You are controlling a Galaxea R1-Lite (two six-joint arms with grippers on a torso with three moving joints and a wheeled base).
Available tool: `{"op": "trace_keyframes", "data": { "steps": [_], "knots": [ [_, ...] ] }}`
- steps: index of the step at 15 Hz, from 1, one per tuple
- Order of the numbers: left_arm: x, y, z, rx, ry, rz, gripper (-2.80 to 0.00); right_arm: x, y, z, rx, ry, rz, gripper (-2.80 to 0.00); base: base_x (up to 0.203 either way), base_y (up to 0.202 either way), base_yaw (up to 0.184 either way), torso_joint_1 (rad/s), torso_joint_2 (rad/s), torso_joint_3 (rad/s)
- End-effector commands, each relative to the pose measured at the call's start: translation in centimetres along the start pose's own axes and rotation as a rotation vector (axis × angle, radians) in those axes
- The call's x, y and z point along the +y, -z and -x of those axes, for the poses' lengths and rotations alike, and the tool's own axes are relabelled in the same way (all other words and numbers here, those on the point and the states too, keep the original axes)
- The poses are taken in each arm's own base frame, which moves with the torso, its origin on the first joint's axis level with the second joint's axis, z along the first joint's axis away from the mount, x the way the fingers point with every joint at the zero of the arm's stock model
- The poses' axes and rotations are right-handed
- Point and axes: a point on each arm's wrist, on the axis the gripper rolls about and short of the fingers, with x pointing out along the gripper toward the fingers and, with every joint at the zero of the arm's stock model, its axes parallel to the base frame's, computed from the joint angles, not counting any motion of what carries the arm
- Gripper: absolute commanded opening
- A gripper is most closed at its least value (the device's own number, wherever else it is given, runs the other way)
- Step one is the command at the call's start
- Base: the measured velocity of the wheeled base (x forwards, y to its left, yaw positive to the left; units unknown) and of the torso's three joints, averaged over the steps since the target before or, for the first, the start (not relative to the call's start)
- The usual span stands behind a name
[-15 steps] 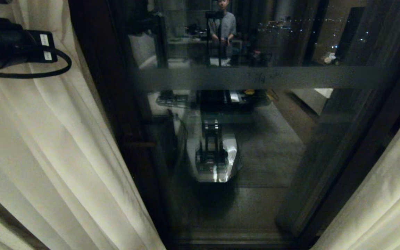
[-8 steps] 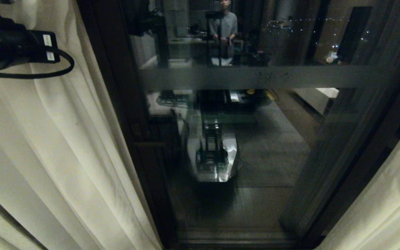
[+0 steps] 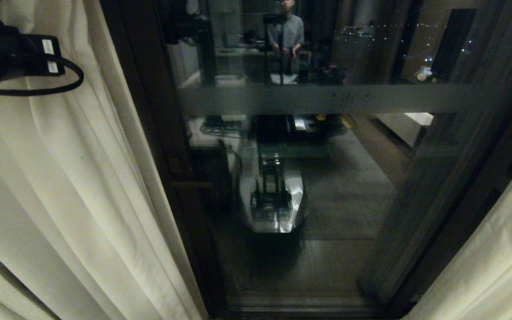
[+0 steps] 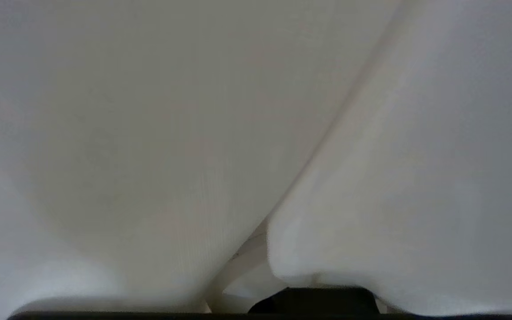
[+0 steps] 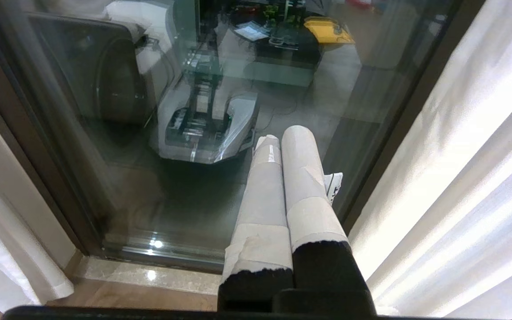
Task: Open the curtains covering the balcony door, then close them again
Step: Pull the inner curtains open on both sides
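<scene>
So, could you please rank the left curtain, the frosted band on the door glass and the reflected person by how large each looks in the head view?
1. Left curtain, by far the largest, partly because it hangs nearest the camera.
2. Frosted band.
3. Reflected person, smallest.

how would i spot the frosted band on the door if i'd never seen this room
Find the balcony door, the dark-framed glass pane between the two cream curtains. The frosted band is a pale grey horizontal stripe across the upper pane; unlike the clear glass around it, it shows no reflections.
</scene>
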Motion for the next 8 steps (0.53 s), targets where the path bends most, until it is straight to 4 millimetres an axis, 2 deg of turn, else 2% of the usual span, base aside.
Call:
{"op": "trace_keyframes", "data": {
  "steps": [1,8],
  "knots": [
    [1.3,-0.1,-0.6,0.0,-0.051,0.004,-2.8,0.0,0.0,0.0,0.0,-0.001,0.001,-2.8,0.0,0.0,0.0,0.0,0.0,0.0],
    [5.9,0.2,-4.0,0.005,-0.229,0.113,-2.8,0.0,0.0,0.0,0.0,-0.001,0.001,-2.8,0.0,0.0,0.0,0.0,0.0,0.0]
  ]
}}
